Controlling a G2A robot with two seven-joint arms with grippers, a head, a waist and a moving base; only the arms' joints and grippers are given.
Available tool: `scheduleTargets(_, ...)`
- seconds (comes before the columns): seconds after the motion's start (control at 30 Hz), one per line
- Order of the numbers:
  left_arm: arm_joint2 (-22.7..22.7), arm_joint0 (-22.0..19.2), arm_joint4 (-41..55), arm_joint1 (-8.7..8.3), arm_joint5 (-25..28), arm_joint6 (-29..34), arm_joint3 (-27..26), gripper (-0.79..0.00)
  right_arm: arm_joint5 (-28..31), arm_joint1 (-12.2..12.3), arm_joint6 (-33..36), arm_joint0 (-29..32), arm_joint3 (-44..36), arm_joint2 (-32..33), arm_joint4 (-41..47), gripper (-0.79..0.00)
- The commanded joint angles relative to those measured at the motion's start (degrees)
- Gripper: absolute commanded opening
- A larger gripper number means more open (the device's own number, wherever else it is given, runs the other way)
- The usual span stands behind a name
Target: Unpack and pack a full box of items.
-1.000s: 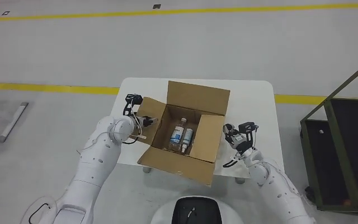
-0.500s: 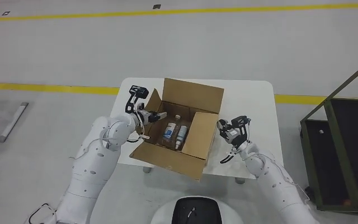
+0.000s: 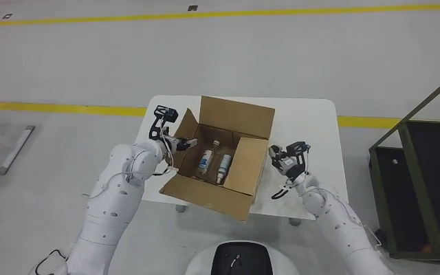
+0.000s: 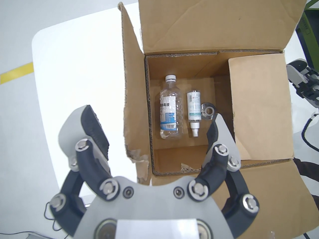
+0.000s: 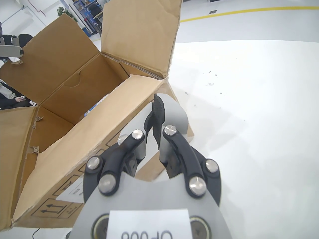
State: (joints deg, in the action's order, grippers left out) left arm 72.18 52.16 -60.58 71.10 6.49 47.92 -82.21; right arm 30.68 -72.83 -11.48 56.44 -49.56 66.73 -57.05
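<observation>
**Open carton on table: contents and gripper positions**

White table (image 3: 309, 117) on a pale floor with yellow floor lines (image 3: 69, 108); dark green rack (image 3: 405, 185) off to the robot's right.

- Cardboard box (image 3: 237, 113): stands on the table with three flaps open and the right one folded inward, the far flap upright.
- Clear water bottle (image 4: 170, 110): lies flat on the box floor, nearer the left wall, white cap toward the far flap.
- Spray bottle (image 4: 194, 105): lies just beside the water bottle on its right, nozzle toward the near wall.
- Small metal ring (image 4: 208, 110): sits just beside the spray bottle.
- Left gripper (image 3: 187, 143): hangs above the box's left flap with its fingers spread wide. One finger is over the table outside the flap and the other over the box interior. It holds nothing and is well above the bottles.
- Right gripper (image 5: 156, 110): sits just outside the box's right flap, low beside the wall. Its fingers are drawn together, with only a thin slit between the pads. I cannot tell whether it touches the cardboard.
</observation>
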Motion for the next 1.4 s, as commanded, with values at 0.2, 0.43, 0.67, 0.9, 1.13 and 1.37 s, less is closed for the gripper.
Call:
scheduleTargets(0.2, 0.7, 0.0, -3.7, -0.34, -1.2, -1.0, 1.9, 0.0, -0.9, 0.8, -0.1, 4.1, -4.8, 1.7, -1.4, -0.785)
scheduleTargets(0.43, 1.6, -1.2, 1.4, -0.41, 1.9, 1.7, 6.3, -0.785, -1.5, 1.6, 0.9, 8.1, -9.3, 3.9, -1.7, -0.785)
scheduleTargets(0.67, 2.4, -2.7, 9.6, -0.47, 6.3, 5.2, 9.3, -0.785, -2.2, 2.0, 1.8, 10.3, -11.4, 4.8, -1.6, -0.785)
scheduleTargets(0.9, 3.9, -2.7, 20.3, -0.37, 5.5, 7.2, 10.5, -0.785, -2.2, 1.9, 2.4, 10.6, -11.6, 5.0, -0.8, -0.785)
scheduleTargets(1.13, 5.9, -1.2, 27.9, -0.66, 3.2, 8.1, 9.3, -0.785, -2.5, 2.0, 2.2, 9.8, -10.5, 5.4, -1.3, -0.785)
scheduleTargets(1.37, 8.6, 0.9, 39.3, -0.78, -0.7, 8.8, 9.6, -0.785, -2.1, 2.0, 1.7, 9.5, -9.3, 5.9, -0.2, -0.785)
